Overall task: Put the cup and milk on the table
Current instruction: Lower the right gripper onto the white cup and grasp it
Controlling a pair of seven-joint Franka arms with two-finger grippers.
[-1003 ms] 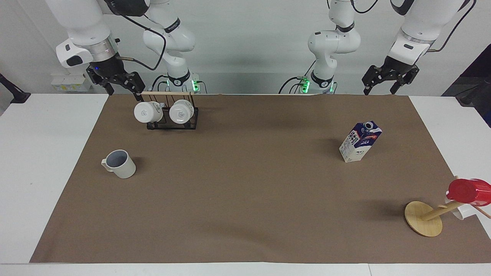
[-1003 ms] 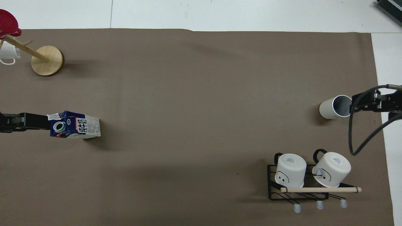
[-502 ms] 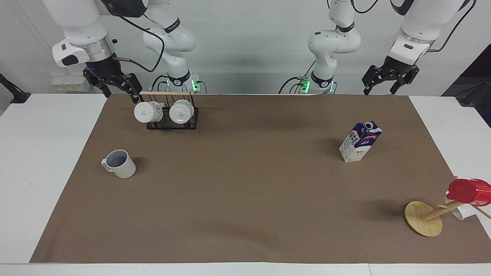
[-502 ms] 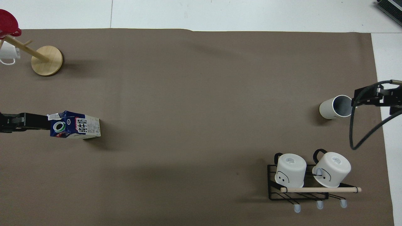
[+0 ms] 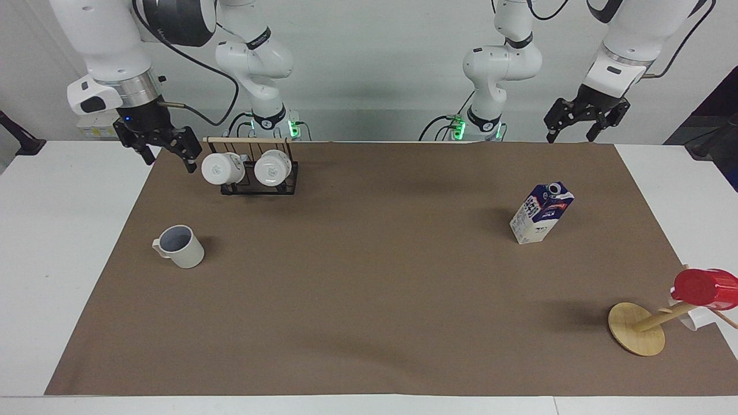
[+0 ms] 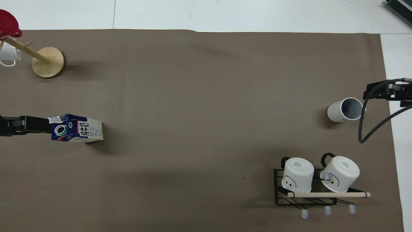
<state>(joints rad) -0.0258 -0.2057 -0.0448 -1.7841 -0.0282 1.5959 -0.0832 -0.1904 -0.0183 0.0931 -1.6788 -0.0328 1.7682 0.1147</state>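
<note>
Cup and milk both sitting on the mat, both arms up and empty

The cup [image 5: 180, 246] stands upright on the tabletop [image 5: 57, 230] mat [image 5: 369, 300] toward the right arm's end, nothing in it that I can see. The milk [image 5: 541, 213] stands upright toward the left arm's end, cap off. Right gripper [image 5: 164, 151] hangs over the mat edge high up near the cup, clear of the rack [image 5: 256, 178] holding two white mugs [image 5: 222, 168], jaws released. Left gripper [image 5: 582, 124] waits high above the milk, jaws released too. Main risk, I'd say: the right gripper swings low and clips the rack or its mugs. The milk looks tall and narrow, so a nudge might tip it.
</note>
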